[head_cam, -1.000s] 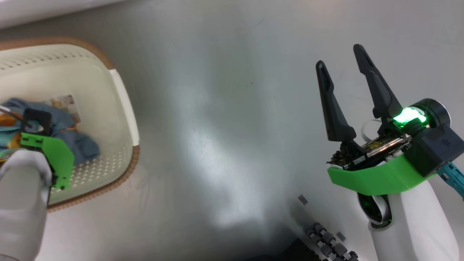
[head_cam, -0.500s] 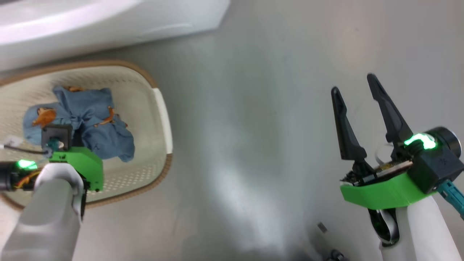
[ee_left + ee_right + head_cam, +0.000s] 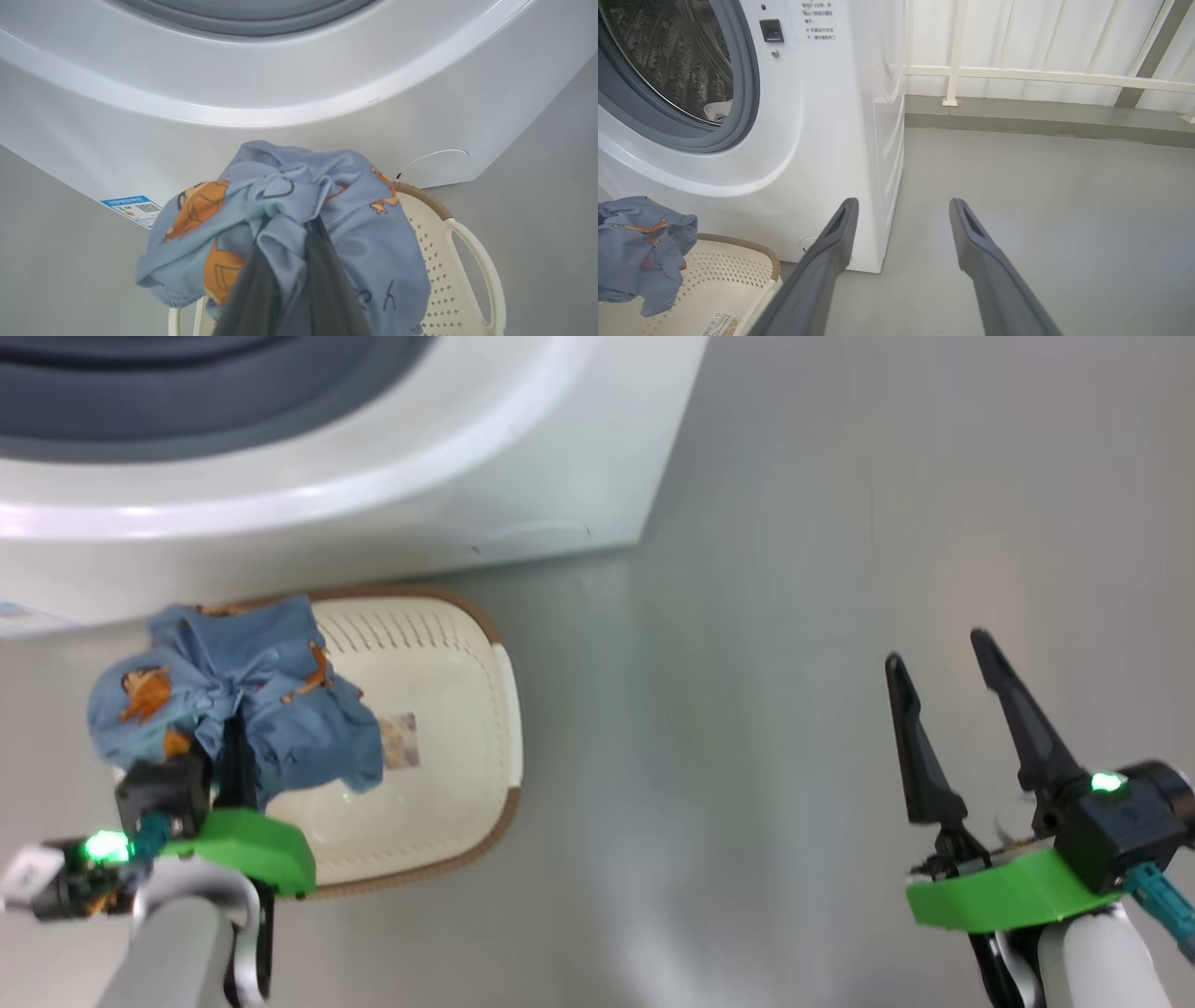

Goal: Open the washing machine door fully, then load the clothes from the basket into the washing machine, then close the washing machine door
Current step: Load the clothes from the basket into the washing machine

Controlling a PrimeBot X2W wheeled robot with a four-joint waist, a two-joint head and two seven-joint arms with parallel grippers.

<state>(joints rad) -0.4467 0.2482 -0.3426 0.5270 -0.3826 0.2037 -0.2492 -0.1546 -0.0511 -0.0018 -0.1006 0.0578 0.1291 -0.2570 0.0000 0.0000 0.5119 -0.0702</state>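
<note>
My left gripper (image 3: 287,238) clamps the clothes (image 3: 252,709), apparently raised clear of the basket (image 3: 448,635), near the washing machine (image 3: 467,485). My right gripper (image 3: 936,649) stands spread, empty.

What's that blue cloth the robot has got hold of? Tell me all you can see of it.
The clothes are a soft, crumpled light-blue fabric bundle with orange cartoon prints, pinched in the left arm's shut jaws. It hangs bunched and drooping over the cream basket, seemingly clear of it, just before the white washing machine.
</note>
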